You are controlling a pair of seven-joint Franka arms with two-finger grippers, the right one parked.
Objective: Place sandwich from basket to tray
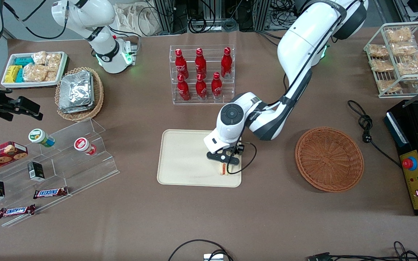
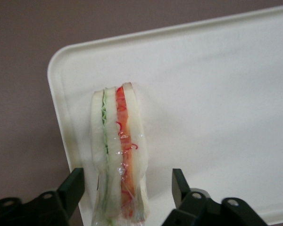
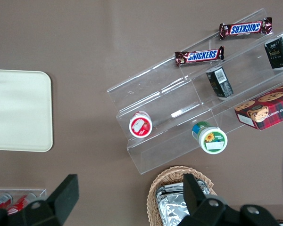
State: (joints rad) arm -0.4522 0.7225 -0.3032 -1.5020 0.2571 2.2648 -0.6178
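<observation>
Open end effector astride film-wrapped sandwich

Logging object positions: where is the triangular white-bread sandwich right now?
The sandwich lies on the cream rectangular tray, near its corner nearest the empty reddish-brown wicker basket, between the open gripper's fingers.

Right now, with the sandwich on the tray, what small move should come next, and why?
Probably lift the gripper straight up: the sandwich already stands on the tray, fingers open and clear either side.
</observation>
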